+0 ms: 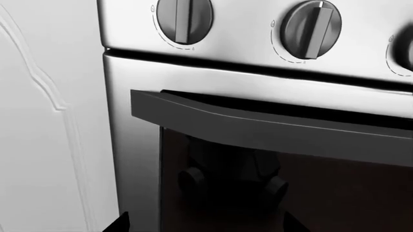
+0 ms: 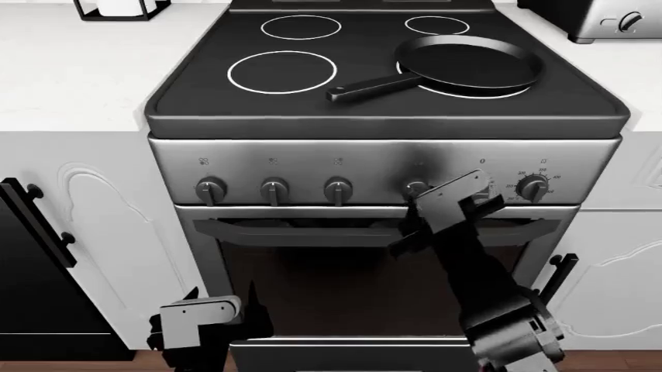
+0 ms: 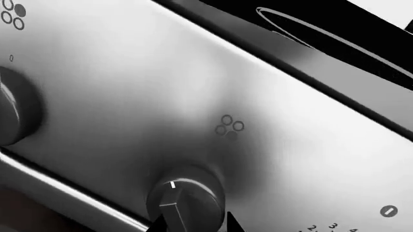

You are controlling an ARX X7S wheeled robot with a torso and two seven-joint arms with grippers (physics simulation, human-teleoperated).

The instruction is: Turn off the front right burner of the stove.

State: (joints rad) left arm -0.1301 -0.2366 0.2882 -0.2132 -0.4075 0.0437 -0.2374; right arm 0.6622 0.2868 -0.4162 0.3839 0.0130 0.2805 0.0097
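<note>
The stove (image 2: pixel 383 159) has a black glass hob and a row of round knobs on its steel front. The front right burner (image 2: pixel 466 95) shows only as a sliver of white ring under a black frying pan (image 2: pixel 470 63). My right gripper (image 2: pixel 419 198) is at the fourth knob from the left (image 2: pixel 415 187). In the right wrist view its two dark fingertips (image 3: pixel 158 224) sit against either side of that knob (image 3: pixel 185 195), whose white mark points up. My left gripper (image 1: pixel 205 227) hangs open in front of the dark oven door (image 1: pixel 258 193), low at the stove's left (image 2: pixel 243 316).
A chrome toaster (image 2: pixel 594 19) stands on the counter at the back right. White cabinet doors (image 2: pixel 93 232) flank the stove, and a dark appliance front with a bar handle (image 2: pixel 42 225) is at the far left. The oven handle (image 1: pixel 271 125) juts out above my left gripper.
</note>
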